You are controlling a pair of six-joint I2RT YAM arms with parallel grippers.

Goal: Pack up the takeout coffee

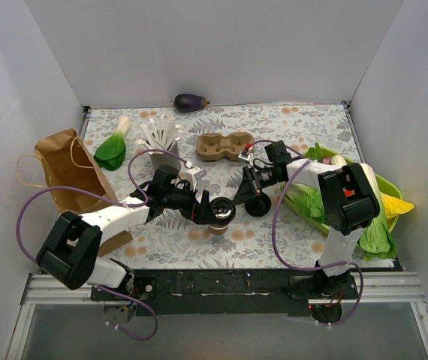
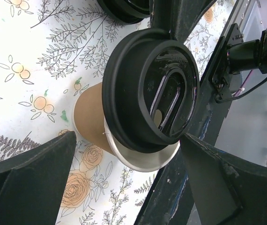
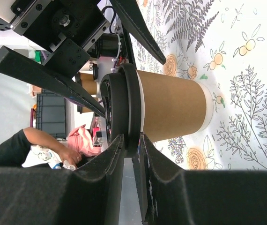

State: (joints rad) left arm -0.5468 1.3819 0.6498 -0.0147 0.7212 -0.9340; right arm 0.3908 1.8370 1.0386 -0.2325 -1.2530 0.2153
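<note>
The coffee cup looks light, thin-walled and easily crushed, so grip it gently mid-wall. The right gripper nips the black lid by its rim; the left gripper stands spread around it.

Arms converge inward, left end effector spread wide, right end effector pinched narrow.

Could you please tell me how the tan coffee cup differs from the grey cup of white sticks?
The takeout coffee is tan and short; the grey cup looks taller. The takeout coffee carries a black lid; the grey cup is open, holding white sticks. Both stand upright.
</note>
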